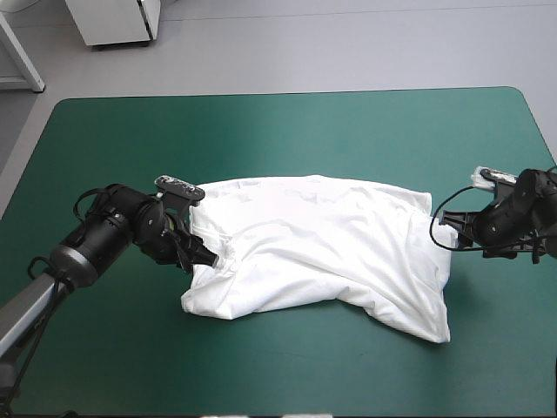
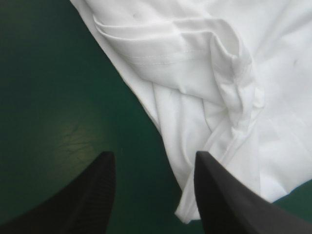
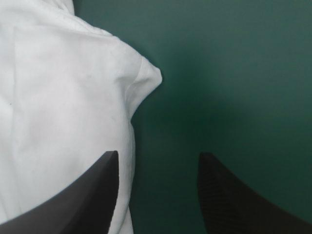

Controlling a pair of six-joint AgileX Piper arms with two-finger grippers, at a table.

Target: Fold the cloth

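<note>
The white T-shirt (image 1: 322, 248) lies spread and rumpled across the middle of the table, with folds bunched at its left end. My left gripper (image 1: 209, 259) sits low at that left end and is open. In the left wrist view the left gripper (image 2: 155, 158) has one finger over the T-shirt (image 2: 219, 73) hem and the other over the teal-green cover. My right gripper (image 1: 446, 233) is at the shirt's right edge, also open. In the right wrist view the right gripper (image 3: 158, 155) straddles the T-shirt (image 3: 63, 112) edge, one finger over cloth and one over cover.
The teal-green cover (image 1: 287, 131) surrounds the T-shirt, with a wide band toward the far edge and a narrower one toward the front edge. The right arm is close to the table's right edge.
</note>
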